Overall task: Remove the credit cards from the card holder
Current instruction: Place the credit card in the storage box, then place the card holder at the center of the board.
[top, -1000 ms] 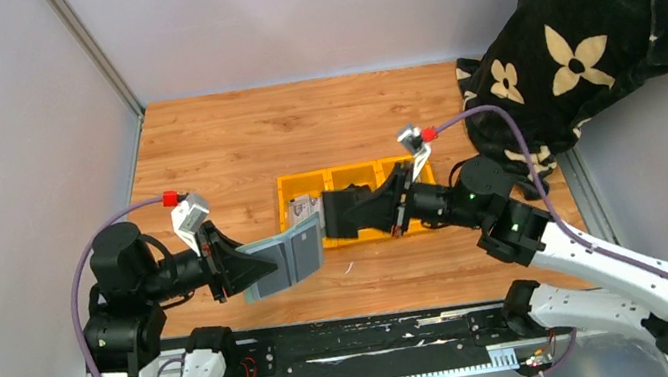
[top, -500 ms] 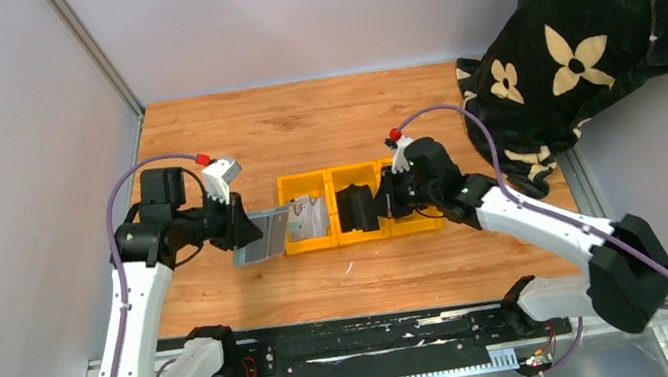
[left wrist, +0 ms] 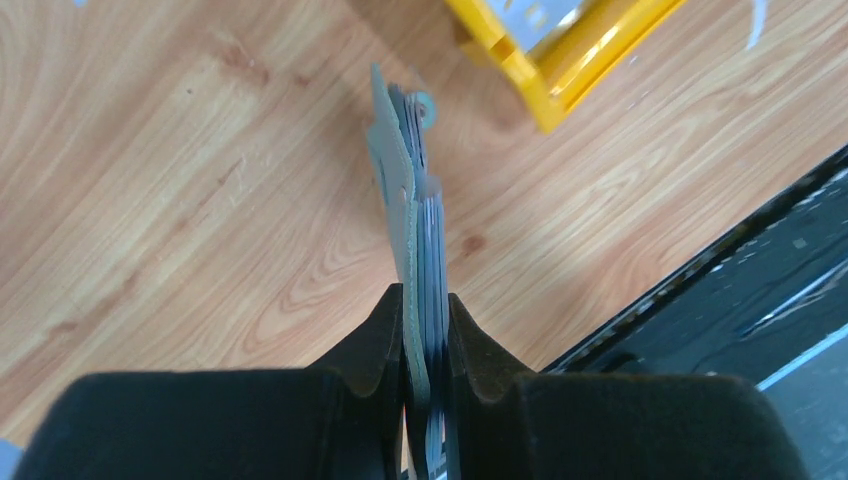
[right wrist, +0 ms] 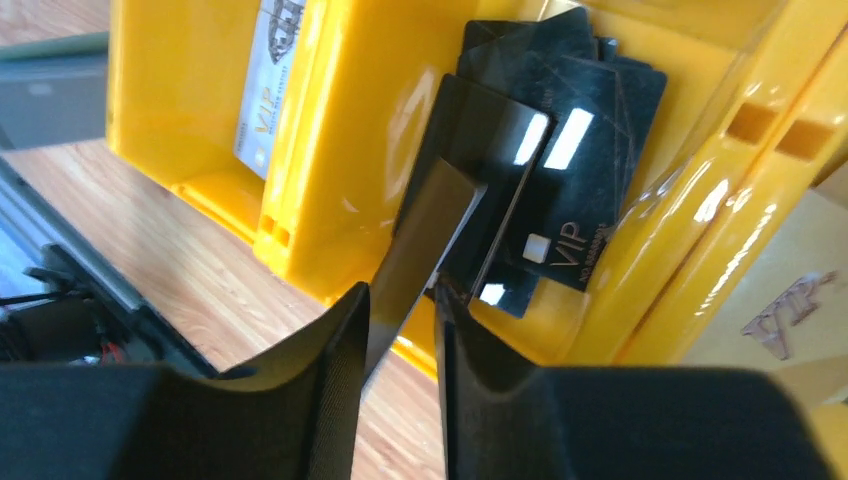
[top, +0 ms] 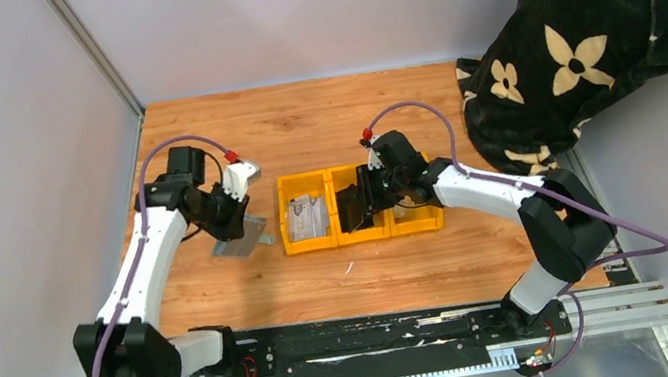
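Black credit cards [right wrist: 590, 190] read VIP only from the right wrist.

A wood-grain table [top: 299, 123] sits between pale grey walls [top: 0, 150], a black flowered cloth [top: 605, 4] bundled at its right.

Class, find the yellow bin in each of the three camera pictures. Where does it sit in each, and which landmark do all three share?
Top camera: the yellow bin sits mid-picture, on the near half of the wooden table.
Left wrist: only one corner shows, at the top right.
Right wrist: close up, it fills most of the upper picture.
Shared landmark: the wooden table.
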You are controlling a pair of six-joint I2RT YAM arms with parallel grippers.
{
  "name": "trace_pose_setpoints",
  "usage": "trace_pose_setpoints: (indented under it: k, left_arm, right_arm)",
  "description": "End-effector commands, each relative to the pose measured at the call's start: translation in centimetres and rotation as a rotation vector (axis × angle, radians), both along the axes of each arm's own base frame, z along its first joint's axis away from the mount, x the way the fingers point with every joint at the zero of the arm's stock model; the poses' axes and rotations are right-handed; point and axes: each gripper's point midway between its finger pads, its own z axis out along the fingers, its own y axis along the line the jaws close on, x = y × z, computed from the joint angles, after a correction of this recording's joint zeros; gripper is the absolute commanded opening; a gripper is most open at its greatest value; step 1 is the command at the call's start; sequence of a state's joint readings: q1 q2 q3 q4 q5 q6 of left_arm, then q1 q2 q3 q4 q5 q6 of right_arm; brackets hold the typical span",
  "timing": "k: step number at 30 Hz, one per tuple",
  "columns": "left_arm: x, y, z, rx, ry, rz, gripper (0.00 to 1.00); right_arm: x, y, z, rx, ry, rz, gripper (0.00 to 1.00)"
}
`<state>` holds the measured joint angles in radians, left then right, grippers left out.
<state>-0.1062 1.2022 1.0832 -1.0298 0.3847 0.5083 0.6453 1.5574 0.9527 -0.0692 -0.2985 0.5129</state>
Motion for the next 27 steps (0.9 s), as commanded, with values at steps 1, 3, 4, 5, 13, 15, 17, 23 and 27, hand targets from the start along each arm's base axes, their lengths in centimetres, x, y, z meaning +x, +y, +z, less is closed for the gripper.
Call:
trace_pose_setpoints:
  k: [1,3,4,5,13,15,17,23,27]
  left_arm:
    - [0.9,2.8,-3.4,0.188,0.049,-0.093,0.02]
    - [2.0,4.1,-4.5,0.268,0.056,-0.078,0.03]
    - [2.8,4.6,-5.0,0.299,0.056,-0.068,0.03]
    - [3.8,5.6,-5.3,0.355,0.042,-0.044,0.04]
    - [11.8,9.0,-5.5,0.561,-0.259,0.151,0.1]
    - [12.8,8.4,-5.3,0.605,-0.347,0.158,0.11]
    - [12.8,7.6,-6.0,0.666,-0.418,0.128,0.19]
    - [8.6,3.5,-10.3,0.577,-0.291,-0.008,0.65]
    - [6.1,1.5,-11.4,0.438,-0.197,-0.028,0.81]
  right_arm:
    - [1.7,-1.0,0.4,-0.054,-0.045,-0.055,0.42]
    - [2.1,-1.4,1.0,-0.069,-0.071,-0.076,0.51]
    - [2.2,-1.6,1.4,-0.072,-0.082,-0.085,0.54]
    - [2.5,-1.8,2.0,-0.077,-0.103,-0.1,0.56]
    - [2.6,-2.9,7.4,-0.044,-0.255,-0.156,0.6]
    - [2.3,-3.0,8.6,-0.018,-0.277,-0.164,0.6]
    - [2.1,-3.1,9.6,0.011,-0.299,-0.17,0.6]
    - [1.3,-3.7,10.6,0.035,-0.315,-0.173,0.6]
    - [0.8,-4.2,10.4,0.034,-0.315,-0.177,0.61]
